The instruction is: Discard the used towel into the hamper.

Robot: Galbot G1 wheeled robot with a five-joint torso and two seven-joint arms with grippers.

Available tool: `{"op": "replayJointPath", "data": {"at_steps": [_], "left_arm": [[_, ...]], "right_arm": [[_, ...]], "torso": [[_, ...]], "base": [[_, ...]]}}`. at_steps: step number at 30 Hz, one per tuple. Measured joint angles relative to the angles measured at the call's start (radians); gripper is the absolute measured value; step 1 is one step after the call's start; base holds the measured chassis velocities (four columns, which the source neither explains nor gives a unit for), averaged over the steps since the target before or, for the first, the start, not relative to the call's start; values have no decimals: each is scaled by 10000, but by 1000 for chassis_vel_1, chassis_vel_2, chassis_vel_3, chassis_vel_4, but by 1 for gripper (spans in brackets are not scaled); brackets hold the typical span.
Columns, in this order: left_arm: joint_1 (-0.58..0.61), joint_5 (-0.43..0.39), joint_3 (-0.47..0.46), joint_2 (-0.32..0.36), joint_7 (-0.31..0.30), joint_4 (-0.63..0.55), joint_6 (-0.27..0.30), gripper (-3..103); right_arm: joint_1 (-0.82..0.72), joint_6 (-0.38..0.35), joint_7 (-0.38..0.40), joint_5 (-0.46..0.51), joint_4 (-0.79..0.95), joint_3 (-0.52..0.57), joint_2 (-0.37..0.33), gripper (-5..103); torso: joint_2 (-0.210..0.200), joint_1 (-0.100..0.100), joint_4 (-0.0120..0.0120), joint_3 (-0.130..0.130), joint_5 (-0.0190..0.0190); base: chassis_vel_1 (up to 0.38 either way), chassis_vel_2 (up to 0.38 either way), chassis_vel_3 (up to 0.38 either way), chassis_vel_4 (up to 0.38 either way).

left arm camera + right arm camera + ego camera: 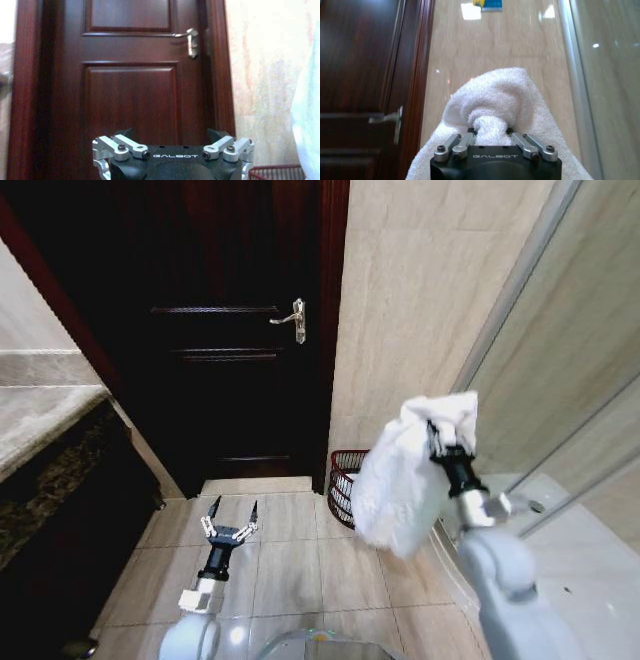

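One arm loaded: right gripper (437, 442) clenched on the white towel (400, 480), held up | hamper (345, 485) on the floor by the wall corner, below and just beyond it | left gripper (231, 515) spread, idle, farther off.

The white terry towel (400, 485) is hanging bunched in the air, its upper fold pinched into a narrow neck and its loose body drooping downward in a rounded mass; in the right wrist view the towel (495, 108) is rising as a hooded hump above that pinched neck. The hamper (345, 480), a dark reddish-brown openwork wire basket with thin vertical ribs, is standing upright on the tiled floor in the corner between the dark door frame and the beige wall, partly hidden behind the drooping towel, and its red rim (277, 173) is showing low in the left wrist view.
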Motion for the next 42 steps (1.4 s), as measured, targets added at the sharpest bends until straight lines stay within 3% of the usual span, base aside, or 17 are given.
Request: {"op": "replayJointPath", "data": {"at_steps": [3,4,8,17,27,33,42], "left_arm": [[329,-172,-156,-385,-19,148,-234,100],[329,-172,-156,-385,-19,148,-234,100],[735,-523,-240,-645,-208,-113,-340,100],[932,-526,-257,-685,-431,-902,-66,100],[803,-499,-329,-680,-612,-947,61,100],[657,-510,-330,-675,-772,-1106,269,100],[639,-473,-308,-671,-792,-1248,391,100]], "right_arm": [[1637,-511,503,882,-582,-518,-750,27],[1637,-511,503,882,-582,-518,-750,27],[4006,-714,1264,2256,-1487,-1504,-1918,27],[6735,-545,981,3772,-3230,-2300,-3495,27],[7725,-541,635,4079,-3757,-2816,-3560,27],[8840,-437,601,4020,-4772,-3655,-2870,27],[8353,-266,388,3324,-5547,-3787,-2126,27]], "torso": [[-12,-5,0,-6,10],[-12,-5,0,-6,10],[-21,-11,1,-16,0],[-37,-17,-3,-26,2],[-48,-20,-5,-31,3],[-53,-21,1,-32,2],[-56,-25,-1,-37,2]], "base": [[0,0,0,0],[0,0,0,0],[0,0,0,0],[0,0,0,0],[0,0,0,0],[0,0,0,0],[0,0,0,0]]}}
